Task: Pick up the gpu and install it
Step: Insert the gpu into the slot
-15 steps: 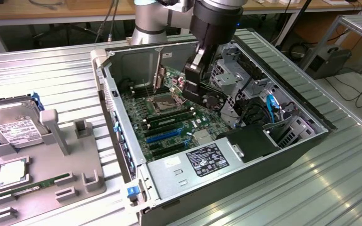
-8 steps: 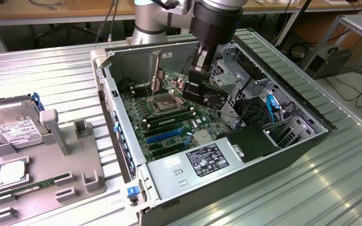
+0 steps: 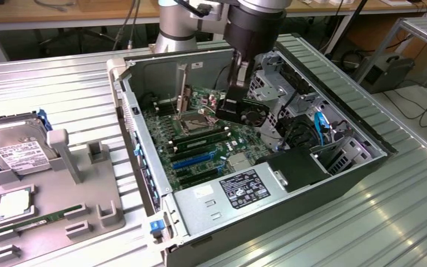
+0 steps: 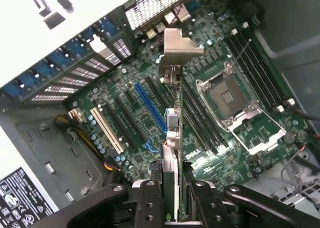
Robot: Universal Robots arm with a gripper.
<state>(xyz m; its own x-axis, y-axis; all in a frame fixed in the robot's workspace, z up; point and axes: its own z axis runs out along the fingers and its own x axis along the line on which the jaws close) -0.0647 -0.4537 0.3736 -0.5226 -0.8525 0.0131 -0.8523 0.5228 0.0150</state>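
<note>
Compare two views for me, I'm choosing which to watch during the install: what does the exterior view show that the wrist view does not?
Exterior view: the arm reaching down from above, and on the exterior view's left a grey tray with a hard drive and a memory stick.
Wrist view: the jaws closed on the graphics card, held edge-on over the expansion slots.
Both: the card, the open computer case, the motherboard and its empty processor socket.

one open computer case [image 3: 332, 192], one gpu [image 3: 252, 114]; at eight o'clock one grey tray [image 3: 87, 194], one hard drive [image 3: 17, 150], one cpu [image 3: 13, 203], one ram stick [image 3: 39, 218].
</note>
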